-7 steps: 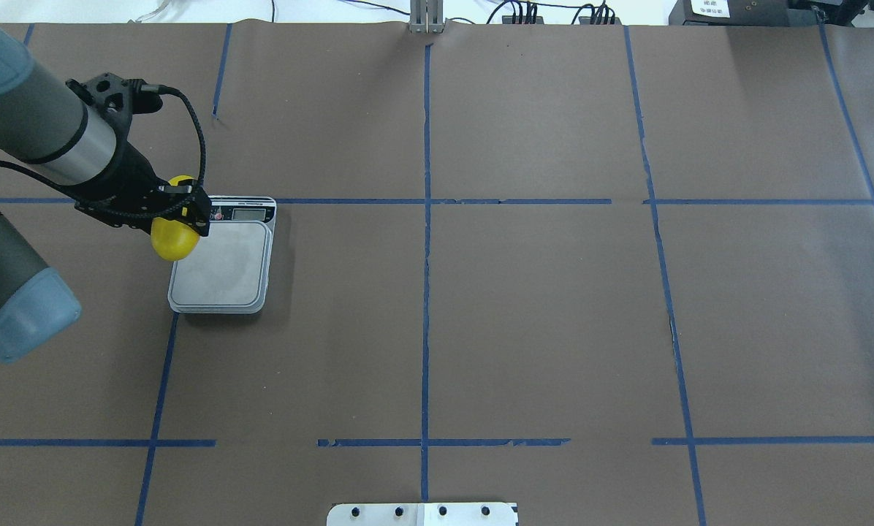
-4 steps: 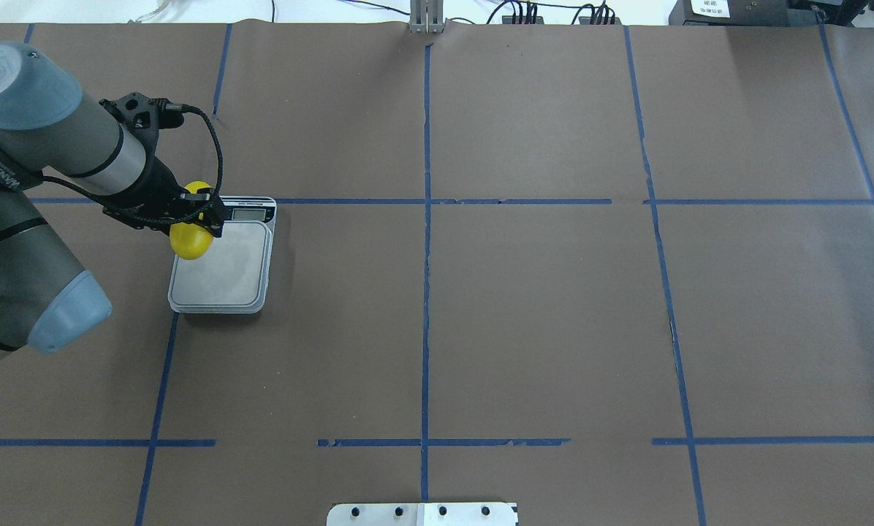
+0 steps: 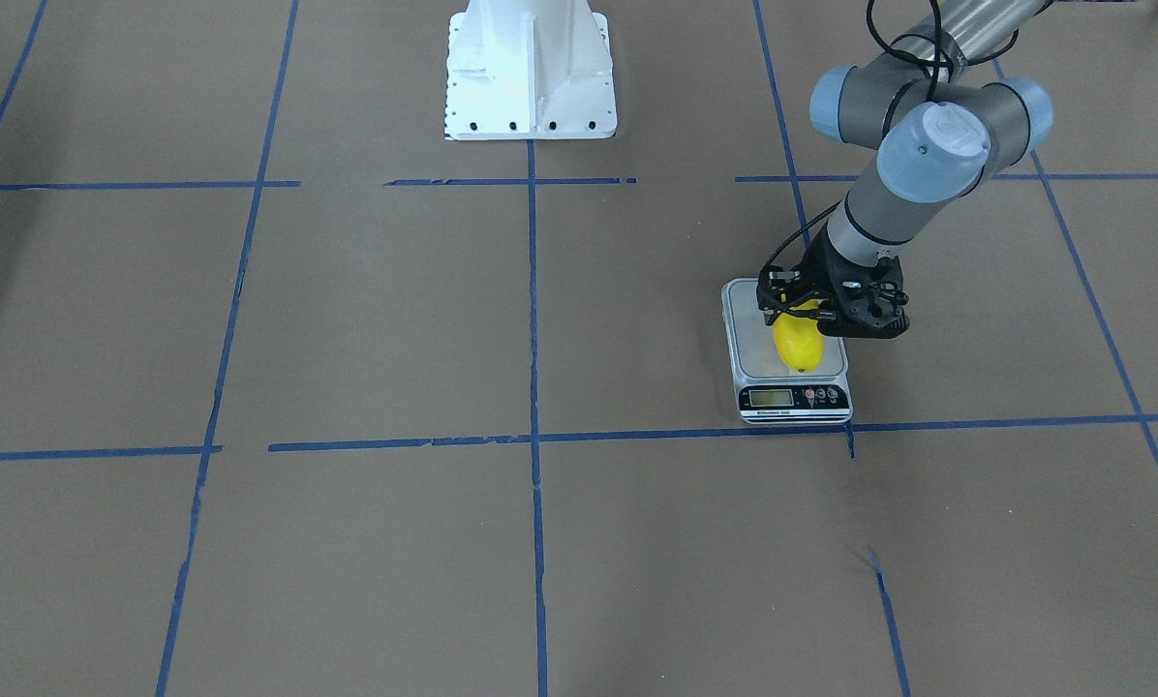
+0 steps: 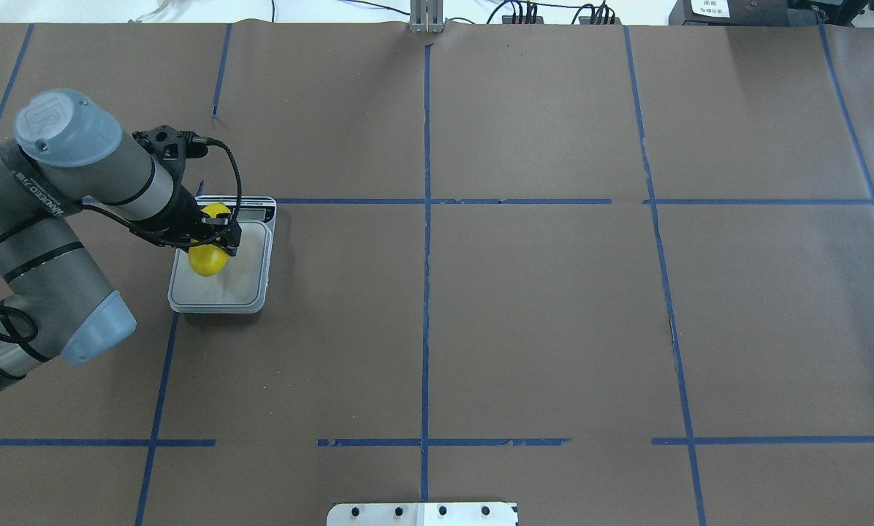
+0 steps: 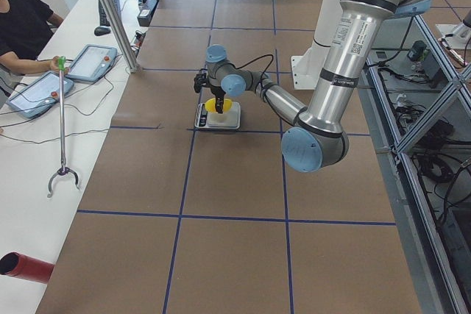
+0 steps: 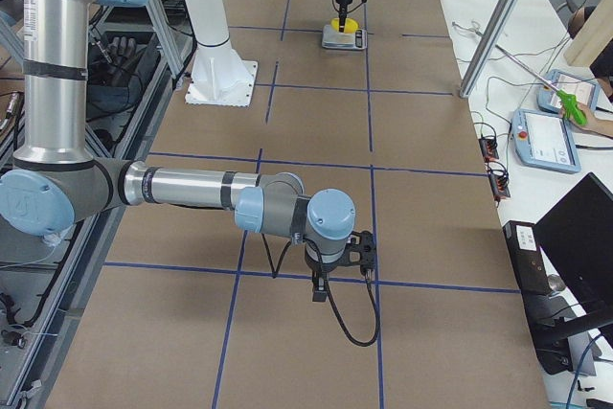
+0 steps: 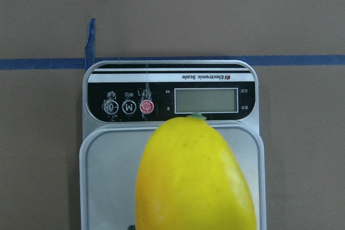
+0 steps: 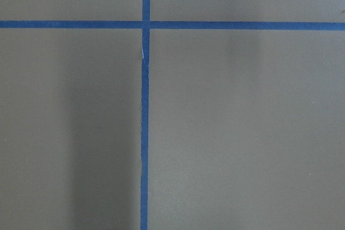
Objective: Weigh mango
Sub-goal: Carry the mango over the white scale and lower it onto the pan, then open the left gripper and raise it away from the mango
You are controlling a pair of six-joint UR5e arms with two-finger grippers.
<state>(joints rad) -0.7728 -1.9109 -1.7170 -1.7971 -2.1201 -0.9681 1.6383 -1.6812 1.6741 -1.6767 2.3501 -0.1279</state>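
The mango (image 4: pixel 208 261) is yellow and oval and is held in my left gripper (image 4: pixel 216 237), which is shut on its upper part. It hangs over the platform of the small digital scale (image 4: pixel 251 274), toward the display end. I cannot tell whether it touches the platform. In the front view the mango (image 3: pixel 798 347) points at the scale's display (image 3: pixel 771 397). The left wrist view shows the mango (image 7: pixel 194 181) low over the scale (image 7: pixel 207 100). My right gripper (image 6: pixel 330 270) hovers over bare table far away, seen only from the side. I cannot tell if it is open.
Brown paper with blue tape lines covers the table (image 4: pixel 539 307). The white robot base (image 3: pixel 531 77) stands at mid-table. A metal post (image 5: pixel 110 12), tablets (image 5: pixel 37 93) and a reach tool (image 5: pixel 62 130) are on the operators' side. A person (image 5: pixel 22 27) sits there.
My left arm has moved right and lower, carrying the mango from the scale's left edge to over its platform.
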